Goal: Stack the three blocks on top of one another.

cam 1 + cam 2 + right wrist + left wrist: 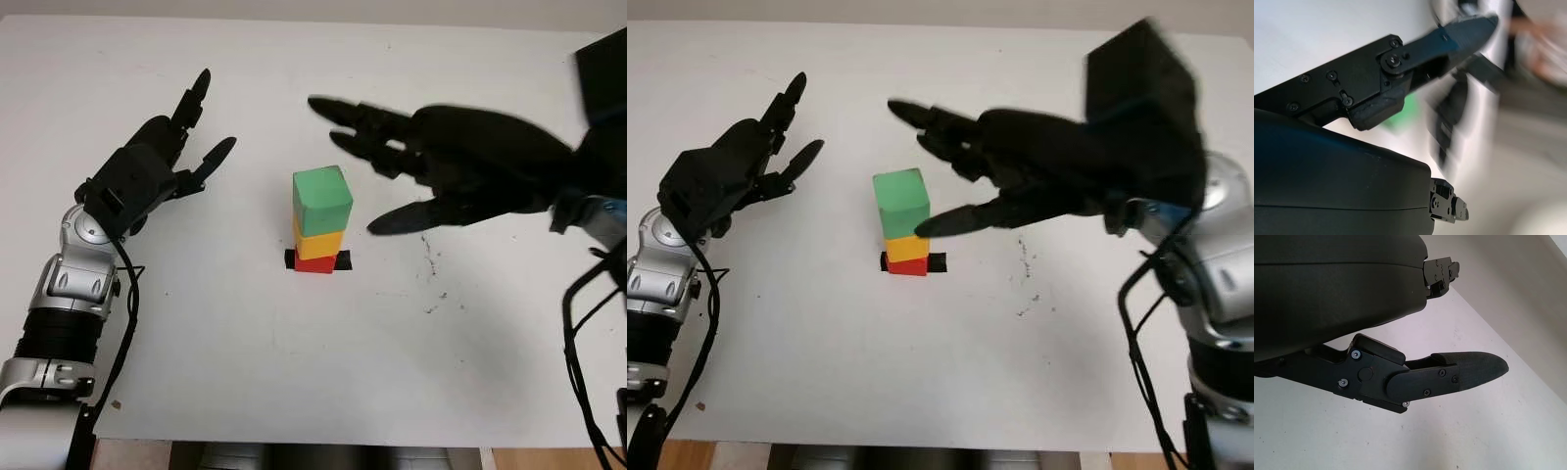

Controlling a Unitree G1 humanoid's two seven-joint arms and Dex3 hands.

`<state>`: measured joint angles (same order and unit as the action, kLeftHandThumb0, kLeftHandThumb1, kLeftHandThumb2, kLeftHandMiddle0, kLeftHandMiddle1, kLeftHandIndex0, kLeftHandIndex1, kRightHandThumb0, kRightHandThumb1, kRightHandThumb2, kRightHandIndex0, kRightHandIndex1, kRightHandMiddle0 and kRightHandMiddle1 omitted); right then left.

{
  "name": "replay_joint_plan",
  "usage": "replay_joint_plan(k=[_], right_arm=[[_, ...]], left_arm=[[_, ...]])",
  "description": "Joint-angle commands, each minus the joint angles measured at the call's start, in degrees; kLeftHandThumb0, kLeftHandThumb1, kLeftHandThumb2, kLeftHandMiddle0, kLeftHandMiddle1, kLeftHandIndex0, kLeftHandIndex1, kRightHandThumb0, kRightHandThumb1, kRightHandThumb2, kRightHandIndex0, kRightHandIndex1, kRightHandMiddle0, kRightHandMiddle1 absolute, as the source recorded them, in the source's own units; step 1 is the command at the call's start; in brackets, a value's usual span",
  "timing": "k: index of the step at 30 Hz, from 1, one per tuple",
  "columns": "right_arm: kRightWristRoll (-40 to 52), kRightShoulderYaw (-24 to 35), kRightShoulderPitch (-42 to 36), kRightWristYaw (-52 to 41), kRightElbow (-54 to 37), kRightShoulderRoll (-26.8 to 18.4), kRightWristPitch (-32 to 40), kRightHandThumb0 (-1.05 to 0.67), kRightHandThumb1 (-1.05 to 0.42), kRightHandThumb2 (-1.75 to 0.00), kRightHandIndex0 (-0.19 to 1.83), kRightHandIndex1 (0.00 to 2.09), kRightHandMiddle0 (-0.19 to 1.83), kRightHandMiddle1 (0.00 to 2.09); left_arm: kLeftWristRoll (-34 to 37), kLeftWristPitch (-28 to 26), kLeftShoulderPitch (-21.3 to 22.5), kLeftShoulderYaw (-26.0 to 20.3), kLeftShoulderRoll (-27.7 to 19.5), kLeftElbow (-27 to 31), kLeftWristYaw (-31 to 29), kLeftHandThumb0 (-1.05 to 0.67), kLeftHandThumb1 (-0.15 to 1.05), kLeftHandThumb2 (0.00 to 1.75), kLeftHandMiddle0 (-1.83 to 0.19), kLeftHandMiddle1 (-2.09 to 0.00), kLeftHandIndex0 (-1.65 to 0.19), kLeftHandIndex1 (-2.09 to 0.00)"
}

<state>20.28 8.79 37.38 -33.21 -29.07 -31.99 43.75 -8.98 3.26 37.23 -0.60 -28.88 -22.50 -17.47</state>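
Note:
Three blocks stand stacked in the middle of the white table (245, 372): a green block (321, 200) on top, a yellow block (319, 242) under it, and a red block (313, 264) at the bottom on a strip of black tape (342, 259). My right hand (364, 166) hovers open just right of the stack, its fingers (345, 116) reaching behind the green block and its thumb beside it, apart from the blocks. My left hand (201, 132) hangs open well to the left of the stack, holding nothing.
Small dark marks (429, 262) dot the table right of the stack. The table's front edge (294, 443) runs along the bottom. A dark box-like shape (602, 73) sits at the far right.

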Motion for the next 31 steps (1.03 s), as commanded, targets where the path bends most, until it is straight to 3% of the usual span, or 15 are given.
replay_joint_plan(k=[1, 8, 14, 19, 31], right_arm=[[-1.3, 2.1, -2.4, 6.3, 0.9, 4.8, -2.4, -0.88, -1.04, -0.57, -0.19, 0.00, -0.19, 0.00], [-9.7, -0.5, -5.4, 16.8, 18.2, 10.4, -14.8, -0.83, -1.05, -0.74, -0.19, 0.00, -0.19, 0.00], [-12.1, -1.1, -6.1, 21.9, 27.1, 14.7, -19.6, -0.84, -1.05, -0.74, -0.19, 0.00, -0.19, 0.00], [-12.6, -1.5, -5.5, 23.3, 30.9, 16.1, -19.7, -0.85, -1.05, -0.74, -0.19, 0.00, -0.19, 0.00], [-10.8, -1.0, -5.3, 25.7, 34.5, 19.7, -18.1, -0.81, -1.05, -0.74, -0.19, 0.00, -0.19, 0.00]], left_arm=[[0.0, 0.7, -0.4, 0.1, 0.1, -0.6, 0.3, -0.83, 1.05, 0.59, 0.19, 0.00, 0.19, -0.04], [1.3, 2.1, -0.6, -0.8, 1.3, -1.6, 1.6, -0.83, 1.05, 0.60, 0.19, 0.00, 0.19, 0.00], [2.1, 1.3, -1.6, -1.5, 1.6, -0.9, 2.5, -0.86, 1.05, 0.59, 0.19, 0.00, 0.19, 0.00], [5.1, -0.4, -2.8, -2.9, 3.5, -0.5, 2.9, -0.86, 1.05, 0.55, 0.19, 0.00, 0.19, 0.00], [9.7, 1.6, -4.3, -4.3, 8.6, 0.2, 4.9, -0.79, 1.05, 0.55, 0.19, -0.01, 0.19, -0.02]])
